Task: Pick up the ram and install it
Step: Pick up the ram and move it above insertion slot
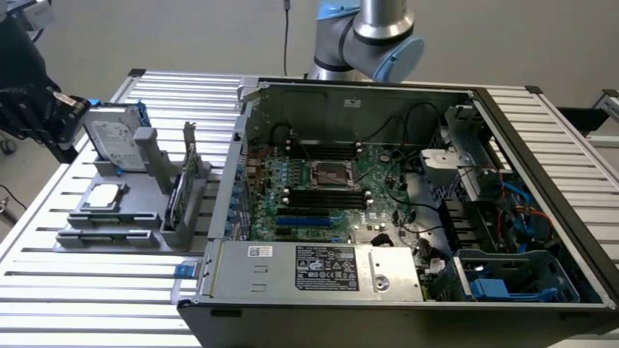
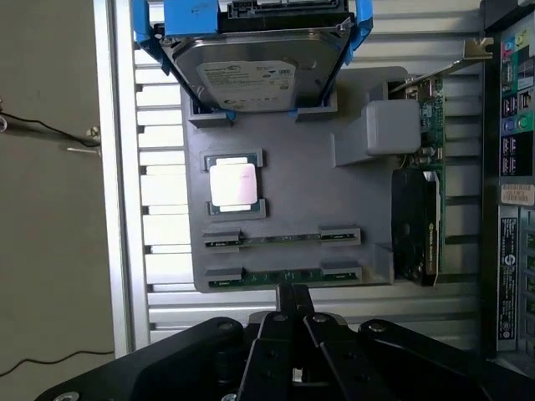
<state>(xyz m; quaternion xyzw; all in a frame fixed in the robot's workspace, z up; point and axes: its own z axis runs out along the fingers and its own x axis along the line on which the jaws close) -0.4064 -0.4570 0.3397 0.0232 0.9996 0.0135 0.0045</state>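
Two ram sticks lie edge-up in the grey holder point(image 2: 292, 188): one ram point(image 2: 281, 240) in the inner slot, the other ram point(image 2: 281, 275) in the slot at the holder's edge. My gripper point(image 2: 292, 291) hovers above that edge, fingers shut together with nothing between them, its tips just short of the outer stick. In the exterior view the gripper point(image 1: 62, 142) hangs at the far left, above and beside the holder point(image 1: 116, 217). The open computer case point(image 1: 406, 196) shows the motherboard's black memory slots point(image 1: 329, 196).
The holder also carries a silver hard drive with blue rails point(image 2: 251, 67), a processor chip point(image 2: 233, 184) and an upright graphics card point(image 2: 418, 225). The slatted metal table point(image 1: 87, 290) runs under everything. The case's wall point(image 1: 232, 181) stands right beside the holder.
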